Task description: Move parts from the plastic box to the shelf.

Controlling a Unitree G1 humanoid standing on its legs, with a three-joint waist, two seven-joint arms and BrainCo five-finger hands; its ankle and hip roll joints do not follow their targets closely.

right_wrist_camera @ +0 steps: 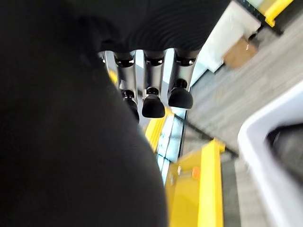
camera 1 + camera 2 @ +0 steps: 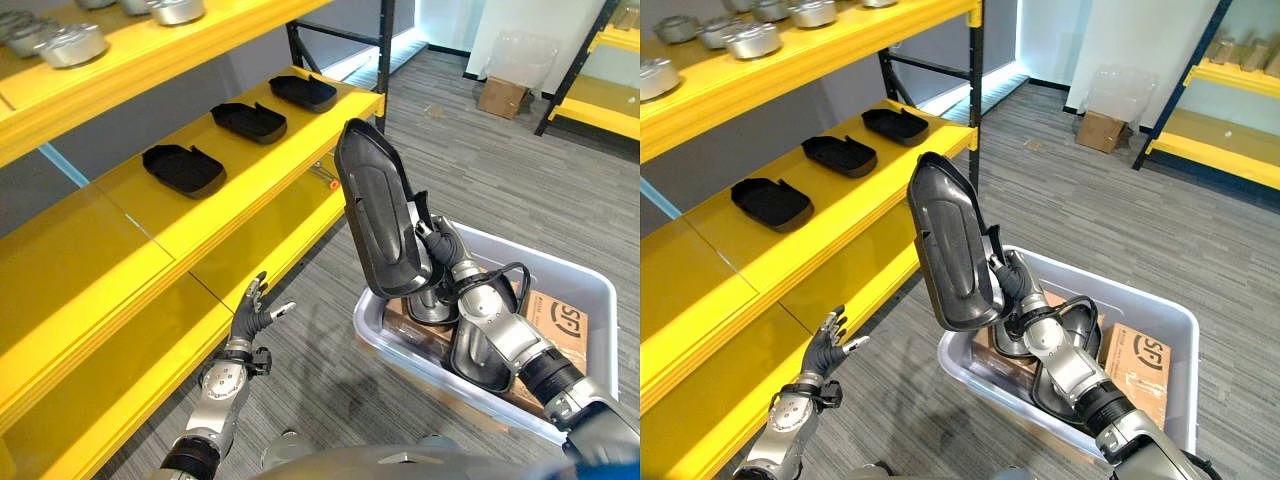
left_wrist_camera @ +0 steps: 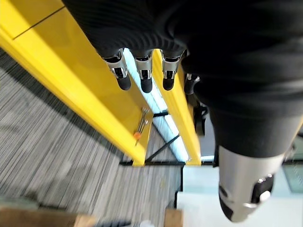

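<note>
Left to right: yellow shelf [image 2: 250,205] bearing three black parts [image 2: 184,168]; left hand [image 2: 254,313], fingers spread, empty; right hand [image 2: 437,252] clamped on a black moulded part [image 2: 376,215], raised above the plastic box [image 2: 590,285]. Transfer step; next, carry it leftward onto the shelf.

Both arms are silver-grey, jointed metal. Each robot hand, left [image 2: 250,318] and right [image 2: 1012,279], has silver fingers with dark tips. A dark ribbed cover wraps each wrist.

Warehouse/stockroom, yellow shelf racks [image 2: 150,250] w/ parts, cardboard boxes [image 2: 503,96]
</note>
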